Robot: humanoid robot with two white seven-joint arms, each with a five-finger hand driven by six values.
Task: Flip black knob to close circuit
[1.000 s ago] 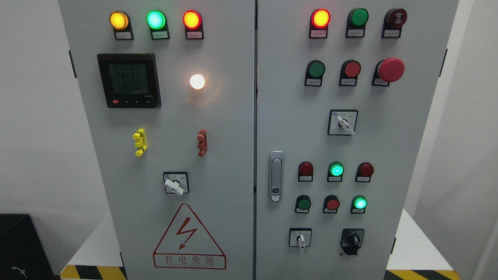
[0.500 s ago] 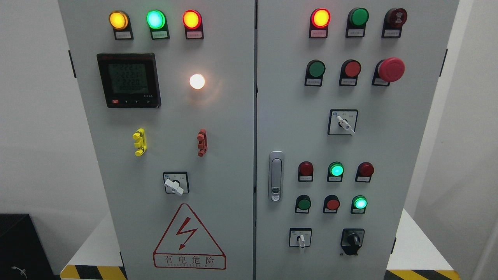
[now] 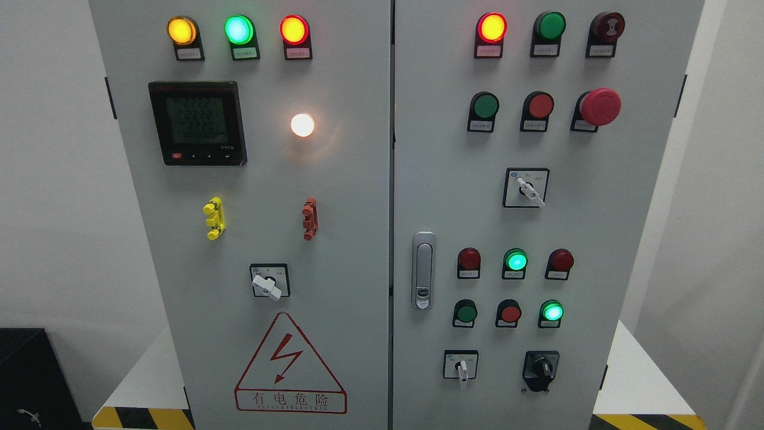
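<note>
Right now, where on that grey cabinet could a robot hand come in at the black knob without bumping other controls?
The black rotary knob sits low on the right door. Bare grey panel lies to its right, up to the door's edge, and just below it. Above is crowded: a lit green round button. To its left stands a white-handled selector switch.

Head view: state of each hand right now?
Left hand: not in view.
Right hand: not in view.
Black knob, lower right of the cabinet: nothing touching it.
</note>
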